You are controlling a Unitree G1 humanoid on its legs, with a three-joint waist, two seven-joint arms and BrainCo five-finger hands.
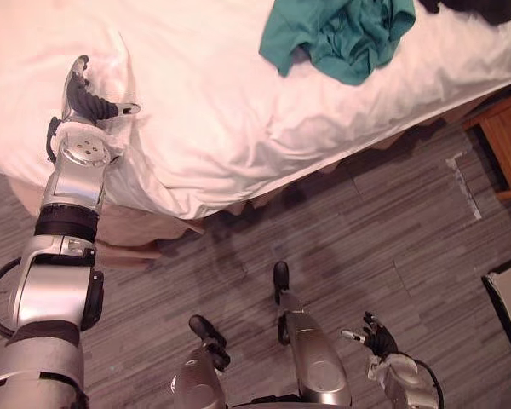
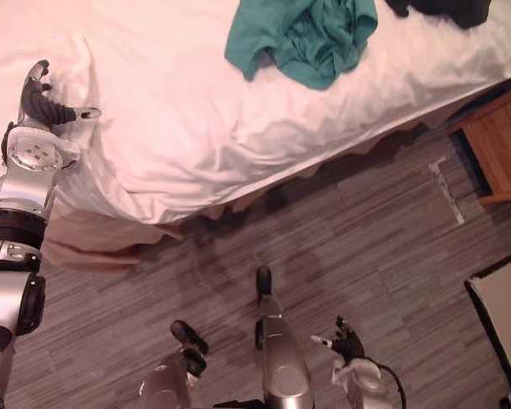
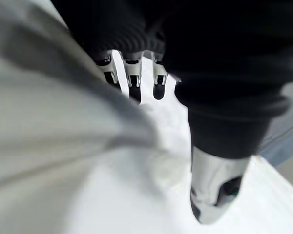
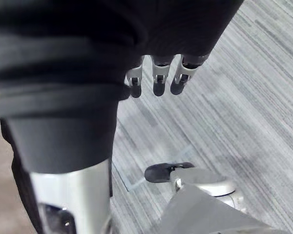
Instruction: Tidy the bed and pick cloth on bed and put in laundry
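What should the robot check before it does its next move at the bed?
1. Left hand on the white sheet at the corner of the bed: ok.
2. Left hand's hold on the sheet: cannot tell.
3. Right hand open and empty, low over the floor: ok.
4. Sheet smooth: not ok, it is wrinkled.
5. Teal cloth off the bed: not ok, it lies on the sheet.
6. Dark cloth off the bed: not ok.
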